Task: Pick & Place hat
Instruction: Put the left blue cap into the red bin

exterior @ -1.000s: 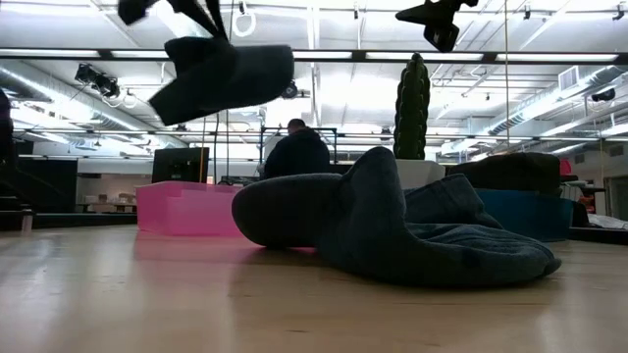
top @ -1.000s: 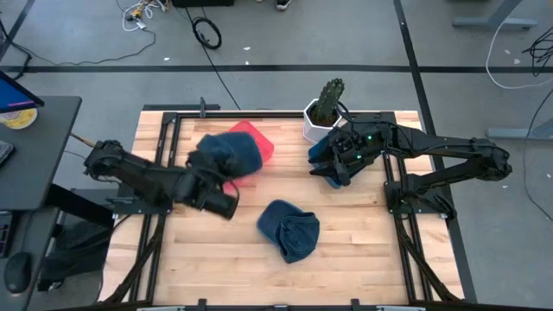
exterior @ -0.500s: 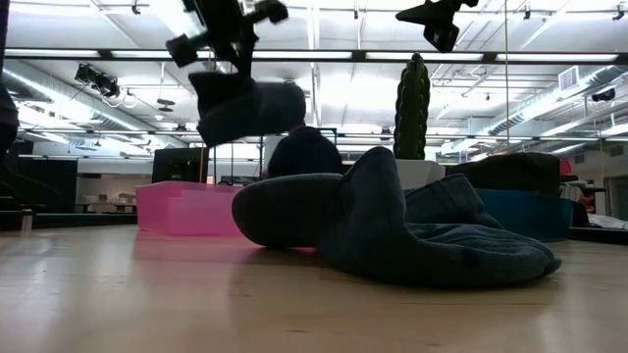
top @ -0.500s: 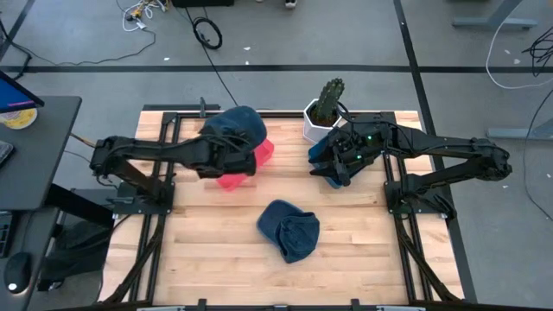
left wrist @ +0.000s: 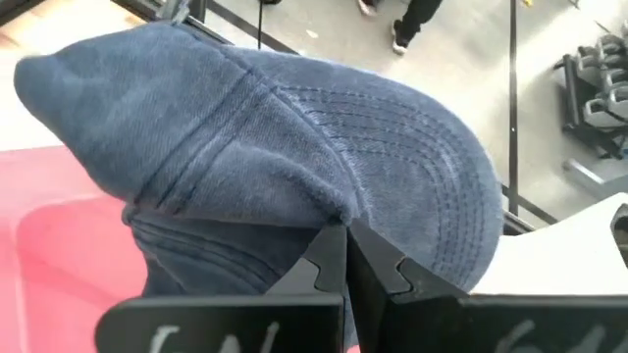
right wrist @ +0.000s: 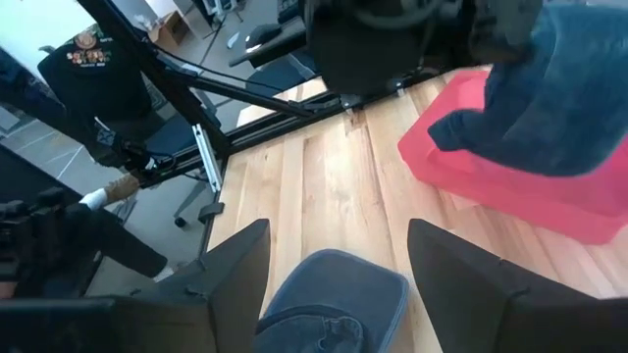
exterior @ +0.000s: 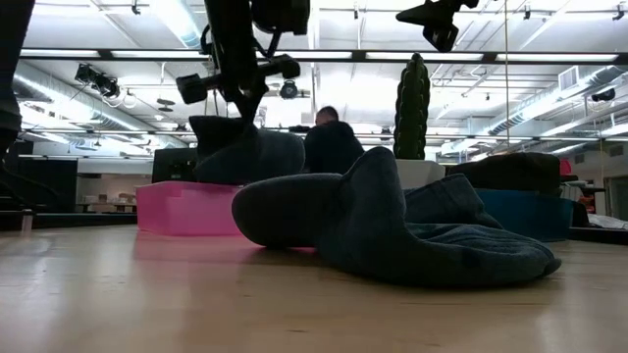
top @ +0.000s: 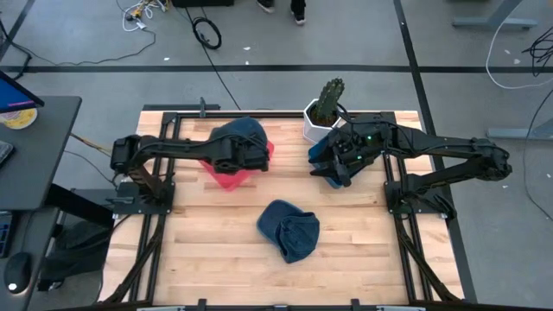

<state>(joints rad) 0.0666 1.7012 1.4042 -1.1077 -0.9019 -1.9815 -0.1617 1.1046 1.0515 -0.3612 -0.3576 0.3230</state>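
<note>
A blue hat (top: pixel 238 136) is held pinched in the left gripper (top: pixel 251 157) directly above the pink bin (top: pixel 232 175), seemingly touching it; the right gripper (top: pixel 333 168) waits open nearby.

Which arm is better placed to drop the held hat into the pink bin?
Left: its gripper is shut on the blue hat directly over the pink bin. The right gripper hangs open beside the cactus pot.

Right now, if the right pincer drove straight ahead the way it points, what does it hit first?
Probably the loose blue hat lying on the table, which sits directly between the open right pincer fingers in its wrist view. The pink bin lies off to one side. Depth is hard to judge.
</note>
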